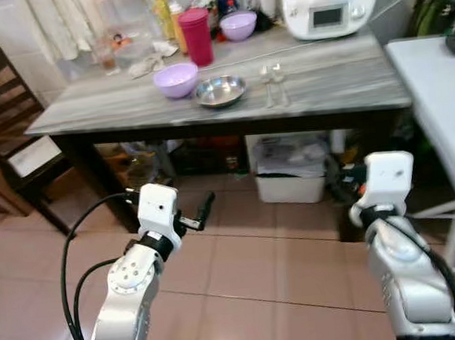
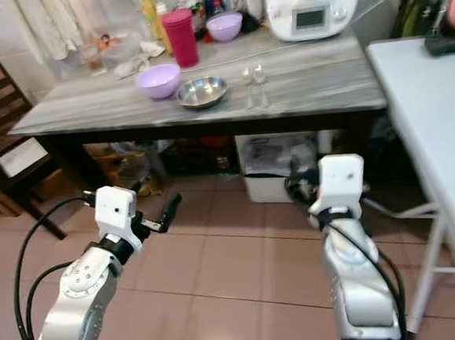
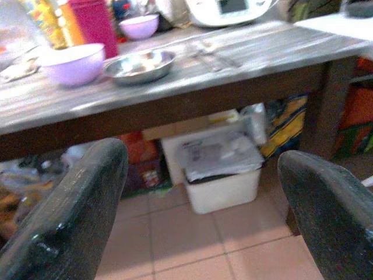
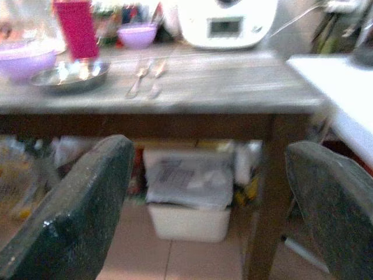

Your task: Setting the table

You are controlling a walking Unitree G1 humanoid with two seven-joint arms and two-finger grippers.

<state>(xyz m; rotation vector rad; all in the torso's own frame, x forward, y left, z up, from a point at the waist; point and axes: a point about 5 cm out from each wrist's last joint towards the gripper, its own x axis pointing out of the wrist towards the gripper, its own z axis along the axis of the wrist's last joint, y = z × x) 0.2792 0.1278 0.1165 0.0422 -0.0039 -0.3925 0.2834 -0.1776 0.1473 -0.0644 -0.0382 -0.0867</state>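
Both the left pincer (image 3: 201, 216) and right pincer (image 4: 207, 216) gape empty short of the table (image 1: 339, 82), steel bowl (image 1: 220, 91) at 12 o'clock, white bin (image 1: 291, 177) beneath.

a white kitchen machine (image 1: 331, 3) is seen at the back, a dark wooden chair (image 1: 3, 117) to the left, and a white bin (image 1: 290, 169) on the tiled floor (image 1: 251, 270).

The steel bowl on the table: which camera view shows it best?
The left eye view shows the steel bowl best: sharp, seen from above, beside the purple bowl. The right eye view shows it equally whole. Both wrist views show it high and blurred, from the side, beyond open fingers.
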